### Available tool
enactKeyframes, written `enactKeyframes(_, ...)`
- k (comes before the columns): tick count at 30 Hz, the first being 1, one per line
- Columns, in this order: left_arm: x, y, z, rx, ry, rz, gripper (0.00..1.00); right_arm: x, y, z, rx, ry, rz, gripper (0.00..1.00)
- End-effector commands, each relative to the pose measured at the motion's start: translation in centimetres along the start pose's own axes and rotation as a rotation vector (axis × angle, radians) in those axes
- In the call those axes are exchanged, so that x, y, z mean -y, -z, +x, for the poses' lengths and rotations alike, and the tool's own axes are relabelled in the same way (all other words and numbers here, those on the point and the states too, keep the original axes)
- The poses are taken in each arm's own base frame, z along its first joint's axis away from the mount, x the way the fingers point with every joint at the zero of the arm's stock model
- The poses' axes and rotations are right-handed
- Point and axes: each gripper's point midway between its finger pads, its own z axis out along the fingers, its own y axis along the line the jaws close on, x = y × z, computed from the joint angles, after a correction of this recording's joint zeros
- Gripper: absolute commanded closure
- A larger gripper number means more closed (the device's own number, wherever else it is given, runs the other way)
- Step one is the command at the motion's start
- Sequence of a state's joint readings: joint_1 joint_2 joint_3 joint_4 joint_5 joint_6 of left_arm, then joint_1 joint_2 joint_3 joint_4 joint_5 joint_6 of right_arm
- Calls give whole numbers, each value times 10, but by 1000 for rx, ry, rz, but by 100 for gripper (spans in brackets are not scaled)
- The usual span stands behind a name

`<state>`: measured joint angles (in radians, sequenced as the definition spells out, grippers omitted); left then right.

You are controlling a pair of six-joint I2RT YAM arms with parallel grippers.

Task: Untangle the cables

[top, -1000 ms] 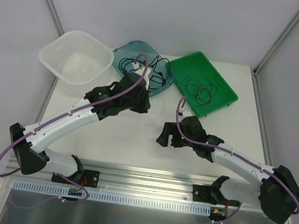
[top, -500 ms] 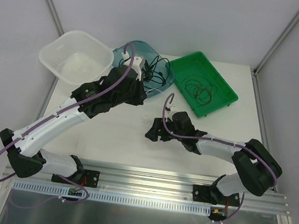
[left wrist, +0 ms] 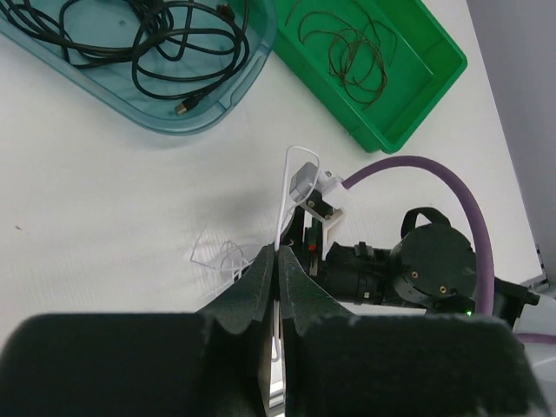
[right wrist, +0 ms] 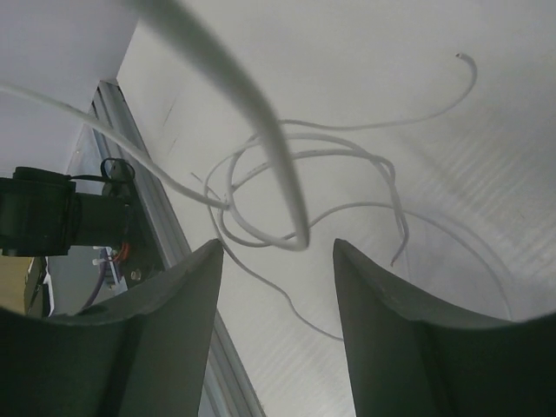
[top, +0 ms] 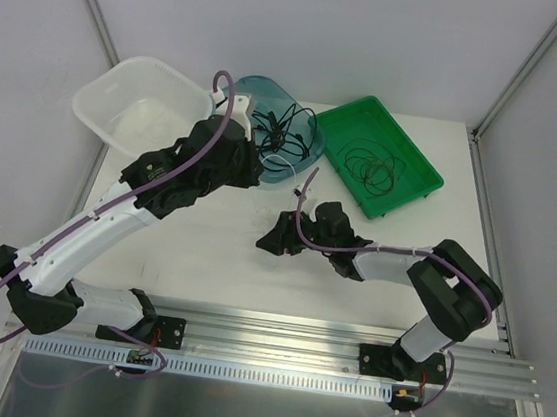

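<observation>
Left gripper point(left wrist: 276, 252) is clamped shut on a thin white cable point(left wrist: 283, 204), which rises from between its fingers; from above, that gripper is hidden under its own wrist beside the blue tray point(left wrist: 233, 94). Right gripper point(right wrist: 278, 261) hovers low over the surface point(top: 203, 250) with its jaws apart, closed on nothing. Loose loops of the white cable lie under it, and one blurred strand close to the lens is cut off by the top edge. Against the pale surface the white cable is barely traceable in the top view. Black cables point(top: 280, 128) lie tangled in the blue tray, a coiled brown cable point(top: 369, 167) lies in the green tray point(top: 364, 123), and a clear basin point(top: 98, 113) stands at the far left
</observation>
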<state>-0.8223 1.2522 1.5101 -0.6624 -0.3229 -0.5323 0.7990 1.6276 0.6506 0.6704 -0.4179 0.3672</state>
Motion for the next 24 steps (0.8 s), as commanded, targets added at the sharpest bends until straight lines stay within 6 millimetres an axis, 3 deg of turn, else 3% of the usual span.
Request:
enactKeyframes(1,-7,17,-35,106,55,-22,100,-45,7,-26,81,84,-154,43)
enactKeyframes(6,-4,20,-43,120,82,-8,100,-48,17,-20,80,214,-31,38)
enactKeyframes(10,5,23,-49,121,91,28,100,-51,16,-32,124,334,80,34)
enactKeyframes(11,7,24,-50,121,91,36,100,-41,16,-35,136,359,150,34)
enactKeyframes(15,11,33,-60,145,101,58,100,-35,12,-41,178,419,249,34)
enactKeyframes(17,12,37,-62,150,107,68,100,-32,13,-53,233,453,322,34)
enactKeyframes(24,20,41,-66,150,134,104,100,-57,0,-71,327,550,374,29)
